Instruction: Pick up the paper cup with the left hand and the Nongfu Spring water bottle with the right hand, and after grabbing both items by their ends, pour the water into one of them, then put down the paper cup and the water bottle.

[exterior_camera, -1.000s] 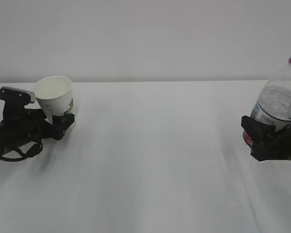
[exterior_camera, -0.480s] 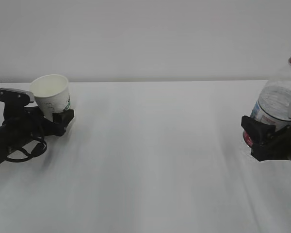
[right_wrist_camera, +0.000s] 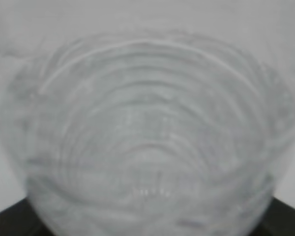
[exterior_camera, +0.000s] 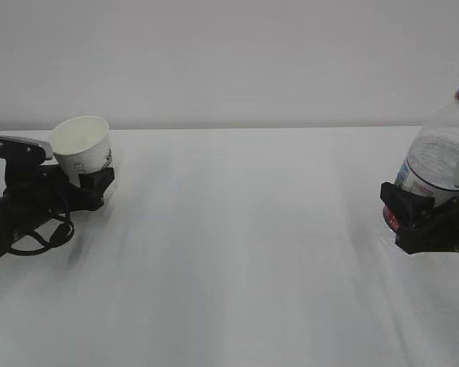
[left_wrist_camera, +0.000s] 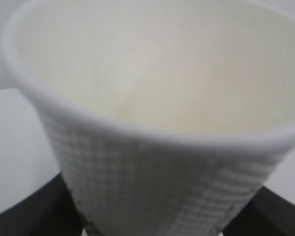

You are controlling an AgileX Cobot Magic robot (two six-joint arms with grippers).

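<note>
Item: white tapered paper cup (exterior_camera: 83, 147) with rolled rim and green logo, far left of the white surface (exterior_camera: 245, 245), tilted, mouth toward the viewer. Black two-fingered left pincer (exterior_camera: 92, 187) flanks its base; whether clenched on it or loose, cannot tell.

Item: clear ribbed plastic water bottle (exterior_camera: 442, 157), red neck ring, leaning at the far right edge. Black right pincer (exterior_camera: 405, 218) grasps its lower body at the red label.

Black arms (exterior_camera: 19, 210), silver-grey wrist box (exterior_camera: 21, 147), looped cable (exterior_camera: 34, 241).
</note>
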